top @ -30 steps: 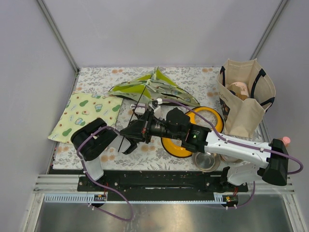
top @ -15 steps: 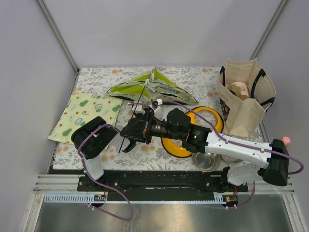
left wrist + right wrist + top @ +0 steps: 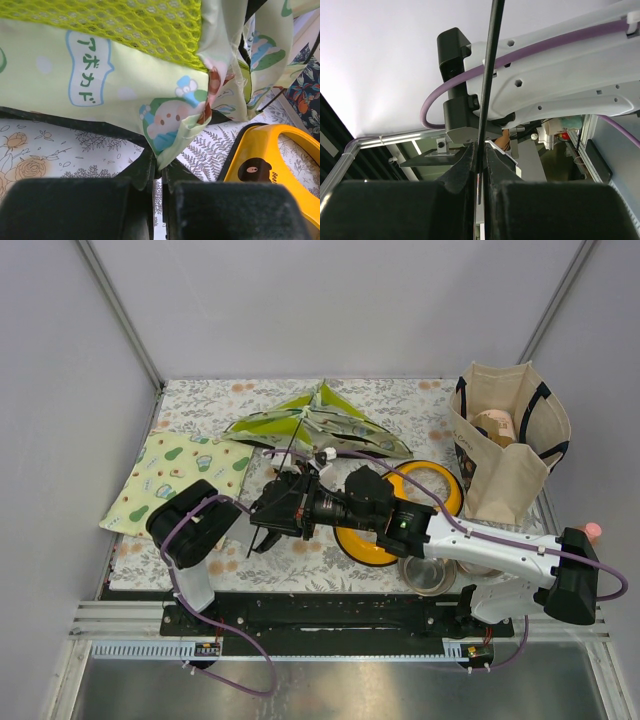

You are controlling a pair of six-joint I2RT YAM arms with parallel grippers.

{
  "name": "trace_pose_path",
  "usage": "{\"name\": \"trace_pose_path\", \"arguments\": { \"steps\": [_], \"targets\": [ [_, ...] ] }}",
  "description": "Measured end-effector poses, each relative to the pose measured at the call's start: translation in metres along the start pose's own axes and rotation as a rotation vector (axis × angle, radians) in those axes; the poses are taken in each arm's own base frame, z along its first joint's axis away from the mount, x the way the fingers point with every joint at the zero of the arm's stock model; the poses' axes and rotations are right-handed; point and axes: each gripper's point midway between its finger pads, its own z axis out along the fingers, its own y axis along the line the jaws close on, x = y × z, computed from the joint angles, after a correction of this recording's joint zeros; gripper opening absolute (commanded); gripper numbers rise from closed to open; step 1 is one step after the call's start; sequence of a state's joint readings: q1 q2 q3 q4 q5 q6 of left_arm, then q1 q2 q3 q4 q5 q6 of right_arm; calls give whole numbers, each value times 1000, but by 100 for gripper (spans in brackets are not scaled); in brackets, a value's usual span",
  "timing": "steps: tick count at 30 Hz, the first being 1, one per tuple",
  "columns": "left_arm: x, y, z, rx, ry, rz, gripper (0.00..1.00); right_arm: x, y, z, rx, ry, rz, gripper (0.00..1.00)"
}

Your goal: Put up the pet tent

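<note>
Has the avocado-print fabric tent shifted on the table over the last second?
No. The pale green avocado-print pet tent keeps its peak at the same spot near the far edge of the floral tablecloth.

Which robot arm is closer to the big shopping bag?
Left. The left arm reaches across the table close by the tote bag's near side. The right arm is far over on the other side, past the yellow feeder, near the avocado mat.
</note>
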State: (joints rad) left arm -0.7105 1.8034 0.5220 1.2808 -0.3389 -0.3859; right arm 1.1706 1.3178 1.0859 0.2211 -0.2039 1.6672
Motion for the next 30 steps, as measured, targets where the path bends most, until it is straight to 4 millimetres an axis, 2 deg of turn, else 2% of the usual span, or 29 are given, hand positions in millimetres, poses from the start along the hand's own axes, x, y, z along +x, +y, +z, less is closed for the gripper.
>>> {"name": "trace_pose_path", "arguments": {
  "steps": [7,12,24,30],
  "targets": [
    [-1,-7,-5,47,18,-4,0,-2,-7,0,13,-4,-8,0],
    [-1,-10,-21,89,37,-7,0,-5,-9,-1,17,-11,-37,0],
    [-20,-9,-67,148,22,-16,0,-9,-6,-28,2,-1,-55,0],
    [-33,-14,-76,190,-6,3,0,-12,-10,-35,6,1,-63,0]
  ]
}}
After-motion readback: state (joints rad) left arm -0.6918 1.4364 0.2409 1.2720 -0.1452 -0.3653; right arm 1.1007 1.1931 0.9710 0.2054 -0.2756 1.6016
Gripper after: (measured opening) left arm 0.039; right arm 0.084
